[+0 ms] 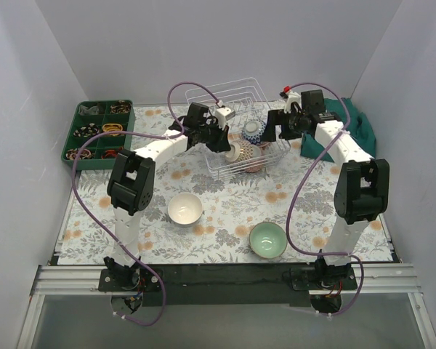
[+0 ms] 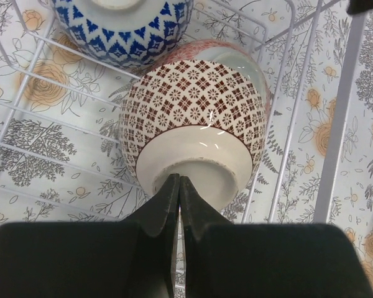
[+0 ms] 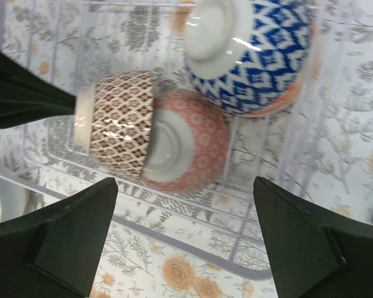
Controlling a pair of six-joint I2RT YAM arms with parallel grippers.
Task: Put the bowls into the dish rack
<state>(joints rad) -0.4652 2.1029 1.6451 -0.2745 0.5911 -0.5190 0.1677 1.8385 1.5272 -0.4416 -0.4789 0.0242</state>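
Observation:
The dish rack (image 1: 236,83) stands at the back middle, and its wires show in both wrist views (image 2: 342,124) (image 3: 199,252). In it lie a brown patterned bowl (image 1: 241,151) (image 2: 193,105) (image 3: 121,121) on its side, a red-white patterned bowl (image 1: 257,157) (image 2: 202,49) (image 3: 205,136) nested against it, and a blue-and-white patterned bowl (image 1: 253,131) (image 2: 124,31) (image 3: 267,56) with an orange rim (image 3: 286,102) behind it. My left gripper (image 1: 229,143) (image 2: 178,180) is shut, tips touching the brown bowl's foot. My right gripper (image 1: 280,129) (image 3: 185,181) is open and empty above the rack's near edge.
A plain white bowl (image 1: 184,209) and a mint green bowl (image 1: 267,240) sit upright on the floral mat in front of the rack. A green compartmented tray (image 1: 98,131) is at the back left. A teal cloth (image 1: 357,123) lies at the back right.

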